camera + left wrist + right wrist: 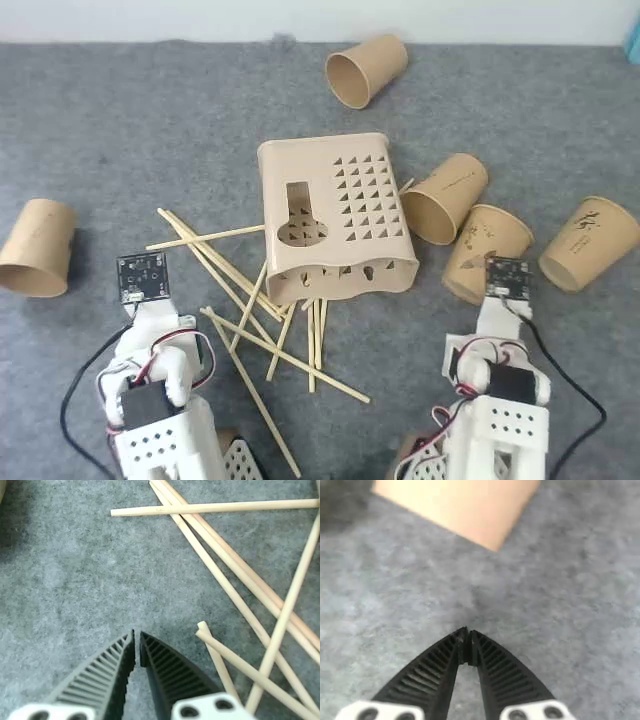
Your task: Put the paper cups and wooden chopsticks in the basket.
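A beige plastic basket (335, 215) lies upturned in the middle of the grey mat. Several wooden chopsticks (245, 300) are scattered to its left and in front of it. Brown paper cups lie on their sides: one at far left (38, 247), one at the back (366, 69), three to the right of the basket (445, 197) (486, 252) (589, 242). My left gripper (137, 635) is shut and empty over bare mat, just beside the chopsticks (235, 595). My right gripper (468, 632) is shut and empty, a short way before a paper cup (460, 507).
Both arm bases stand at the mat's near edge, the left arm (150, 330) and the right arm (500, 330). A pale wall edge runs along the back of the mat.
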`<state>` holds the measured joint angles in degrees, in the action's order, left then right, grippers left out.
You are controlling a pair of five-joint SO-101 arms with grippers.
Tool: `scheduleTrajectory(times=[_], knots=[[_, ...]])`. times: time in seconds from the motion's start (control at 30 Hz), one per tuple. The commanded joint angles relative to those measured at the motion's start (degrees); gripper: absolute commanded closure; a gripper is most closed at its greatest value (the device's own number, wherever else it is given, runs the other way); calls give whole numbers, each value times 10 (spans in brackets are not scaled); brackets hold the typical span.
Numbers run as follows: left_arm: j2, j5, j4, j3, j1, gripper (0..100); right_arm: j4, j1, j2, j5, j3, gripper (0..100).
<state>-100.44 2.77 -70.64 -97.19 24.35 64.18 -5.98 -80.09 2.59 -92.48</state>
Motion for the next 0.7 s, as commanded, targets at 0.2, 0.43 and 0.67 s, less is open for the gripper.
scheduleTrajectory(times=[0.2, 0.43, 0.67], knots=[[-9, -2, 8, 33, -76, 986, -7, 150, -10, 7, 7, 989], [-9, 1, 134, 20, -113, 984, -5, 58, -10, 7, 11, 989], [-9, -30, 91, 31, -284, 791, 24, 3, -10, 8, 33, 989]])
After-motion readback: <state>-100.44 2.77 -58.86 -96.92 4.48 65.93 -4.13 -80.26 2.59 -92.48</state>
